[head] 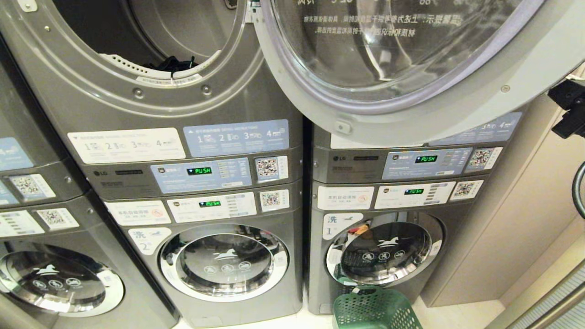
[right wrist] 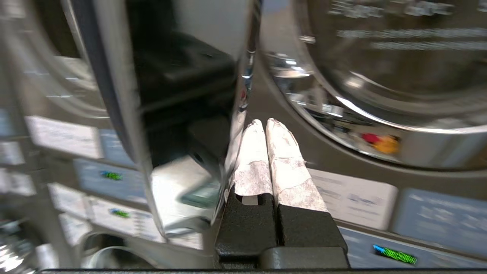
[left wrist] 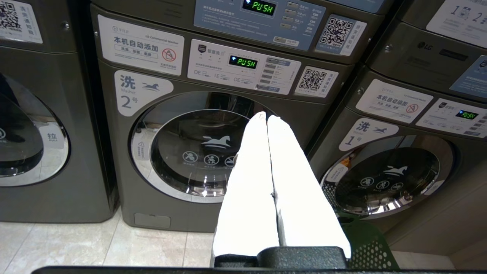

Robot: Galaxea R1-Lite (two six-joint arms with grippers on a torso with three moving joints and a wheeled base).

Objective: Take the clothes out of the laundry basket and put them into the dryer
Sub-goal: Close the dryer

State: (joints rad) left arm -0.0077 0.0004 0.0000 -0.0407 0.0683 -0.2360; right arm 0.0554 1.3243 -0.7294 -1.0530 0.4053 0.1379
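Right gripper [right wrist: 265, 125] raised beside the swung-open dryer door [head: 402, 68], fingers pressed together on nothing, tips just at the door's chrome edge [right wrist: 247, 76]. Risk from here: knocking that edge and swinging the door, likely if the arm sweeps sideways with so little gap. Also possible: pinching cloth at the lip when the door closes, given the dark clothes [head: 171, 64] lying right at the front of the drum, partly over the dryer opening [head: 151, 55], well off to the tool's left. Far below the gripper, green laundry basket [head: 372, 308] on the floor against the lower washer; nothing visible inside its mesh in the part shown. Left gripper [left wrist: 266, 121] parked low before the washers, fingers closed and empty.
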